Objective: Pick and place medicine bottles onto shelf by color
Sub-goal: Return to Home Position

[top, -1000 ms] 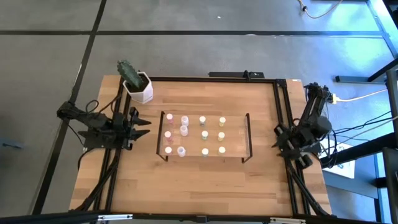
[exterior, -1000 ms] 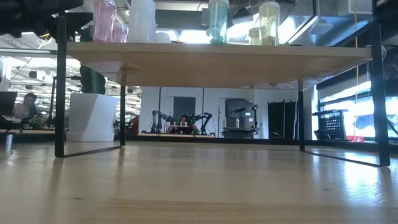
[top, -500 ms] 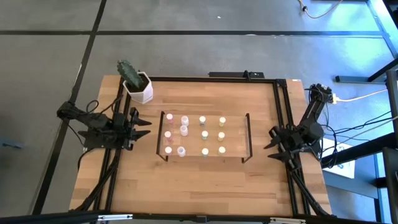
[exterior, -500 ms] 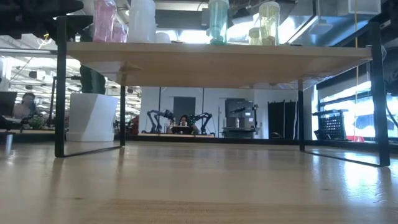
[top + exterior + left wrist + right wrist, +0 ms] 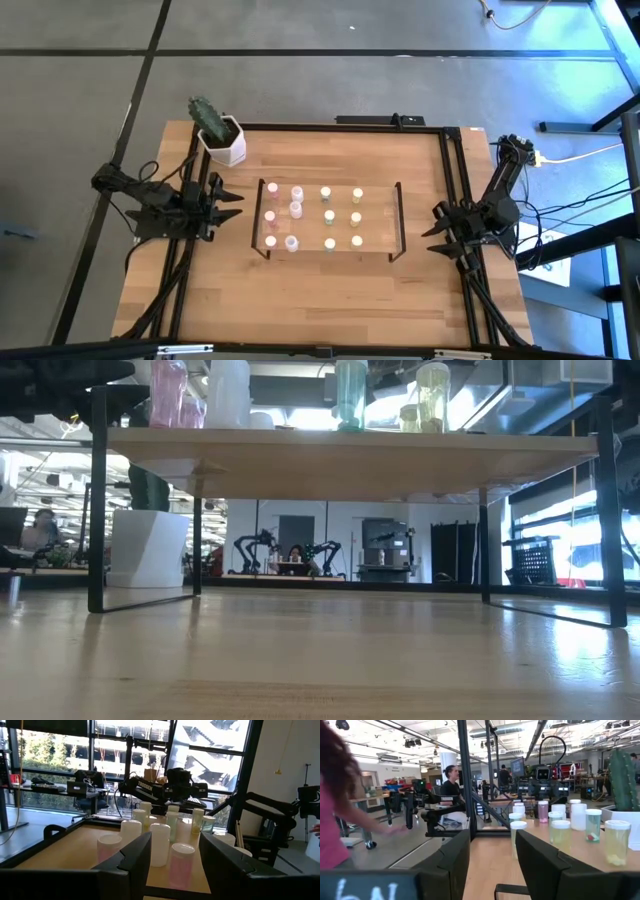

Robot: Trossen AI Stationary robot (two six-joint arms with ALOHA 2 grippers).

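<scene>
The shelf (image 5: 383,250), a low wooden board on black end frames, stands mid-table. Several medicine bottles stand on its top: pink ones (image 5: 271,216) at the left, pale green-white ones (image 5: 329,216) in the middle, yellow ones (image 5: 356,218) at the right. The low view shows pink (image 5: 168,392), white (image 5: 228,392), green (image 5: 351,392) and yellow (image 5: 432,395) bottles upright on the board. My left gripper (image 5: 232,200) (image 5: 175,842) hovers open off the shelf's left end, pointing at it. My right gripper (image 5: 432,230) (image 5: 492,837) hovers open off the right end. Nothing is between either pair of fingers.
A white hexagonal pot with a cactus (image 5: 222,138) stands at the table's far left corner. Black rails (image 5: 452,170) run along the table's edges. Bare wood (image 5: 330,295) lies in front of the shelf. In the right wrist view a person (image 5: 451,780) is beyond the table and a pink sleeve (image 5: 332,835) is close by.
My right gripper has sunk and swung toward the shelf's right end, turning its fingers to face the shelf, then held still. Its fingers stay apart. The bottles and the shelf have not moved.
</scene>
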